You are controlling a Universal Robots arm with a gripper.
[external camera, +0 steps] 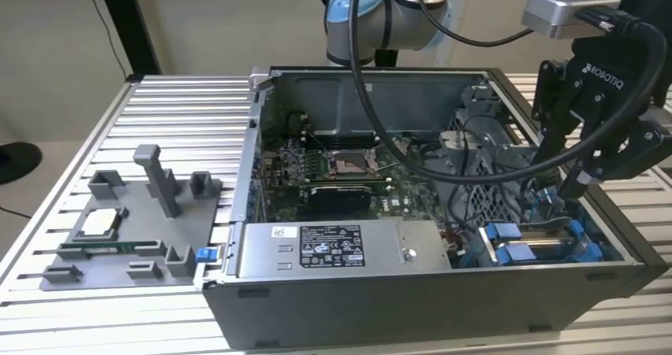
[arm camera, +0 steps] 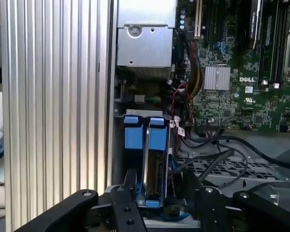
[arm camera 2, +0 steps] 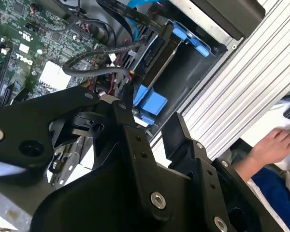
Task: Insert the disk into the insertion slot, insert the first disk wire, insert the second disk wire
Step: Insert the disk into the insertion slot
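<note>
Tool (arm camera: 158, 178) sits nearest the lens in both wrist views. Black fingers (arm camera: 130, 180) are spread, one either side of the disk's near end, with a gap on at least one side. Reads as straddling, not pinching; can't confirm contact.

The disk (arm camera: 152, 162) stands on edge inside the insertion slot (external camera: 540, 231), blue frame tabs (arm camera: 137, 131) at its far end. In the exterior view that bay is at 4 o'clock in the open case (external camera: 420, 292), and the tool hangs over it from 1 o'clock. Looks seated or close; depth unclear.

Black cables (arm camera: 217, 147) loop just beside the disk toward the motherboard (arm camera: 241, 92). Plugged or not, can't tell.

Sticker box (external camera: 347, 249) at 8 o'clock in the case. Fixture tray (external camera: 116, 237) at 9 o'clock on the ribbed surface (external camera: 179, 103). A person's hand (arm camera 2: 280, 142) lies beyond the surface edge.

Handling, my read:
- dense and rigid, won't flex
- shock-sensitive, no dropping or ramming
- bare metal faces are slick
- the blue plastic frame gives slightly and grips better

Best hold: across the frame's long side rails near the end, clear of the label face and connector edge.
</note>
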